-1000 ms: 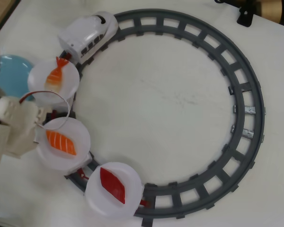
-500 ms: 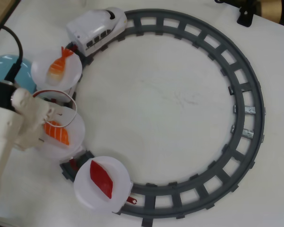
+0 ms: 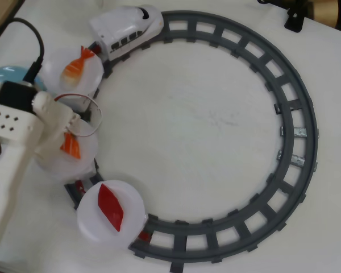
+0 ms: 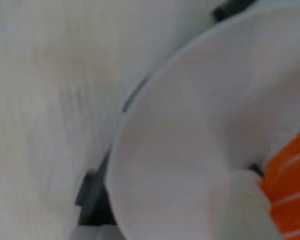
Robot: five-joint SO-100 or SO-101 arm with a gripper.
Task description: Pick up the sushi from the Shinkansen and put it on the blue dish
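Note:
The white Shinkansen (image 3: 127, 25) stands at the top of the grey oval track (image 3: 295, 114), pulling cars with round white plates. The sushi (image 3: 71, 147), orange with white stripes, lies on the middle plate (image 3: 85, 156). My gripper (image 3: 68, 138) is down over this plate, right at the sushi and hiding its upper end. In the blurred wrist view one white finger (image 4: 247, 200) touches the sushi's (image 4: 290, 185) side on the white plate (image 4: 190, 140); the other finger is out of view. The blue dish (image 3: 3, 75) lies at the far left, mostly hidden behind my arm.
The first plate (image 3: 94, 77) carries an orange shrimp piece (image 3: 75, 66). The last plate (image 3: 88, 224) carries a dark red diamond piece (image 3: 111, 206). A black cable (image 3: 37, 48) runs over the blue dish. A black object (image 3: 294, 20) sits at the top right.

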